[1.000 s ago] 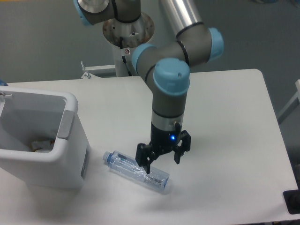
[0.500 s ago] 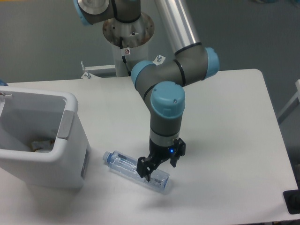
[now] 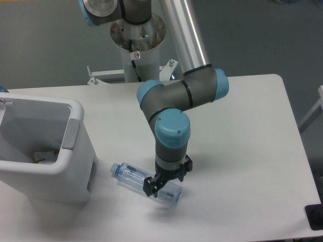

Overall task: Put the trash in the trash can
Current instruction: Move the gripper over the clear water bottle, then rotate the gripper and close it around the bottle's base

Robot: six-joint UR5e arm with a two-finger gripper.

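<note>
Lying on the white table (image 3: 242, 131), the bottle (image 3: 132, 176) is still below the open hand (image 3: 160, 184).

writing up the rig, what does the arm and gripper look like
The arm has grey joint housings with light blue end caps and a bare silver metal tube as its upper link. A small white label with red marking sits on the base column. The gripper is black, small, with two short fingers below a silver-grey wrist ring.
</note>
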